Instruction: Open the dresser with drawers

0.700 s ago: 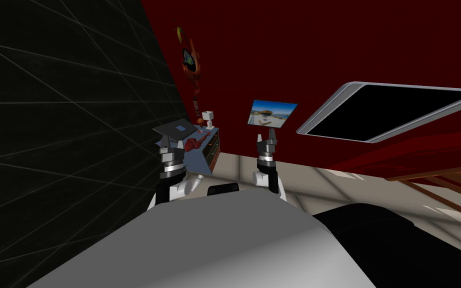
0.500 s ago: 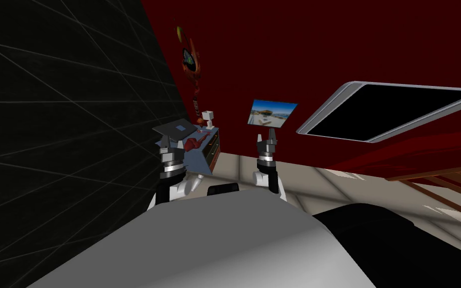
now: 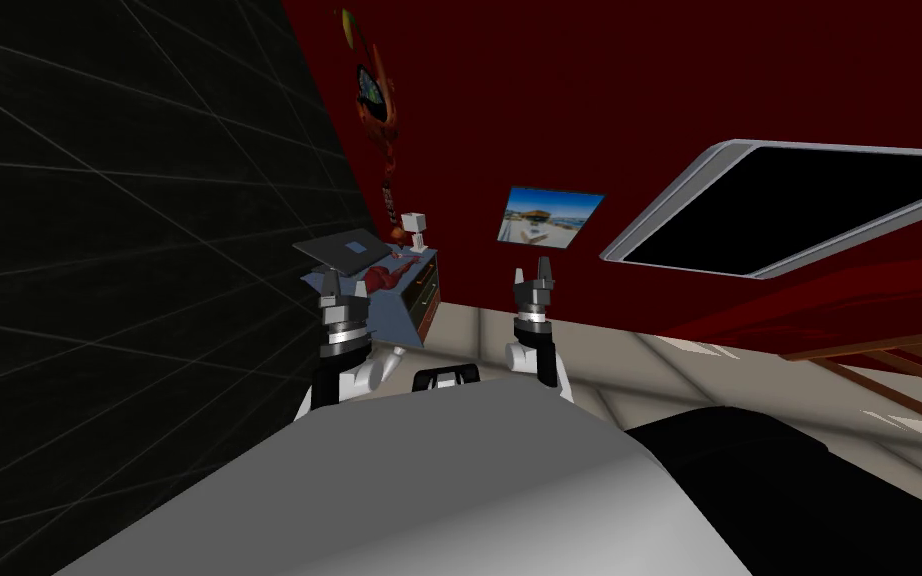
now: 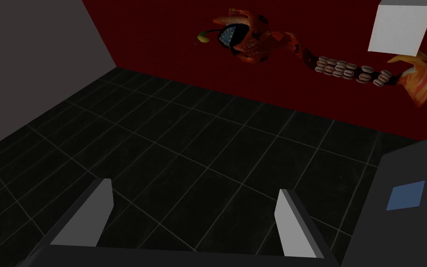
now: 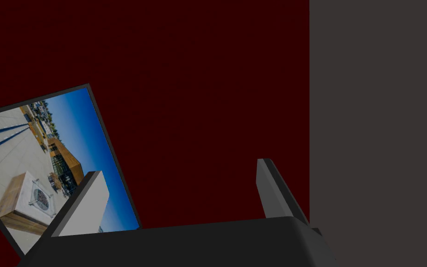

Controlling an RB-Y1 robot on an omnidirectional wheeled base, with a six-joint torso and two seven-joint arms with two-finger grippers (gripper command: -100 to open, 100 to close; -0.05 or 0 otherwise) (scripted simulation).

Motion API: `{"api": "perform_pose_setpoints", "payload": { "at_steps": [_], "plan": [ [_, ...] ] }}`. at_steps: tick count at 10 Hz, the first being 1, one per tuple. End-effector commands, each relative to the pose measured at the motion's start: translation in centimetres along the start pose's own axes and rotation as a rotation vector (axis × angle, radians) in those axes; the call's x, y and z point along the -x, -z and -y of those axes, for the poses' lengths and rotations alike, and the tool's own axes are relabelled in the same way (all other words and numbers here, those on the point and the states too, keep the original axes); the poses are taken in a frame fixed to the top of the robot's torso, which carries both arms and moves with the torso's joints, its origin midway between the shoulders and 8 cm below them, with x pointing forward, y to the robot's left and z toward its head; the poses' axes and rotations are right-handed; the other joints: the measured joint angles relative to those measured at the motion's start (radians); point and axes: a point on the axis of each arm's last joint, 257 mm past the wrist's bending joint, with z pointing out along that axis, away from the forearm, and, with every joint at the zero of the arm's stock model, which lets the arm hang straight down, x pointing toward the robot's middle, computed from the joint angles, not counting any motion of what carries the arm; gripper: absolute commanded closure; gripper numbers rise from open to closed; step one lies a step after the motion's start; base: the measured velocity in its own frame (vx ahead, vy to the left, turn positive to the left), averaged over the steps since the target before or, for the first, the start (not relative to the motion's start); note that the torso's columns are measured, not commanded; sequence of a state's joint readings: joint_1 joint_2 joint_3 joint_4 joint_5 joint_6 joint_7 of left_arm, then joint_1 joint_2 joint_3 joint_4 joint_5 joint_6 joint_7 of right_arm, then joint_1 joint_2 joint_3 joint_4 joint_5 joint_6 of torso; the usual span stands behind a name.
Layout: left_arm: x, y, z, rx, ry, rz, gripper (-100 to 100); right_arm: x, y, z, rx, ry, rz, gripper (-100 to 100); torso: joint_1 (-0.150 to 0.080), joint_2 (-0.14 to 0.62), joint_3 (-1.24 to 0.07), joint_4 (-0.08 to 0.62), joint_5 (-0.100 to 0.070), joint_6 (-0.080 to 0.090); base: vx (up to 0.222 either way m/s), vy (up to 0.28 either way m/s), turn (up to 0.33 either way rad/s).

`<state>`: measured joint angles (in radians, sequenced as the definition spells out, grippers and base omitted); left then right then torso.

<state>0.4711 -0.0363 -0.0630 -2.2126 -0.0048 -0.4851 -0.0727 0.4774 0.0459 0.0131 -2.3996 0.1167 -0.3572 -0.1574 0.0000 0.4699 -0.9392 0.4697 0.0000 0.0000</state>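
We are facing the dresser [image 3: 401, 310], which is standing ahead in the corner where the dark tiled wall [image 3: 129, 250] meets the red wall [image 3: 549, 100]. Its drawer fronts [image 3: 428, 293] are turned toward the open floor, and a laptop [image 3: 341, 250] is lying on top. The left gripper [image 3: 344, 288] is hovering on its near side, fingers spread wide, holding nothing. The right gripper [image 3: 533, 272], raised alongside, is equally open and empty. We are judging that approach matters most now: getting closer, squaring up to the drawer fronts, then levelling one gripper with a handle, too small to make out yet, before closing.
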Motion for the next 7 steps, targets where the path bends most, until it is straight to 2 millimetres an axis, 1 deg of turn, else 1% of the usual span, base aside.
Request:
{"api": "perform_pose_setpoints", "payload": {
  "at_steps": [1,2,3,4,7],
  "plan": [
    [0.0,0.0,0.0,0.0,0.0,0.0,0,0.0,0.0,0.0,0.0,0.0,0.0,0,0.0,0.074,-0.148,0.074,0.0,0.0,0.0,0.0,0.0],
    [0.0,0.0,0.0,0.0,0.0,0.0,0,0.0,0.0,0.0,0.0,0.0,0.0,0,0.0,0.148,-0.295,0.148,0.0,0.0,0.0,0.0,0.0],
    [-0.5,0.2,-0.5,0.008,-0.023,-0.047,-100,0.0,0.0,0.0,0.0,0.0,0.0,0,0.0,0.221,-0.443,0.221,0.0,0.0,0.025,-0.003,-0.009],
    [-0.8,0.3,-1.0,0.017,-0.037,-0.074,-100,0.0,0.0,0.0,-0.001,0.0,0.0,0,0.0,0.254,-0.512,0.254,0.0,0.0,0.031,0.002,-0.013],
    [-1.6,0.7,-2.9,0.052,-0.08,-0.149,-100,0.0,0.0,0.0,-0.001,0.0,0.0,0,0.0,0.266,-0.538,0.267,0.0,0.0,0.062,-0.001,-0.022]
  ]
}}
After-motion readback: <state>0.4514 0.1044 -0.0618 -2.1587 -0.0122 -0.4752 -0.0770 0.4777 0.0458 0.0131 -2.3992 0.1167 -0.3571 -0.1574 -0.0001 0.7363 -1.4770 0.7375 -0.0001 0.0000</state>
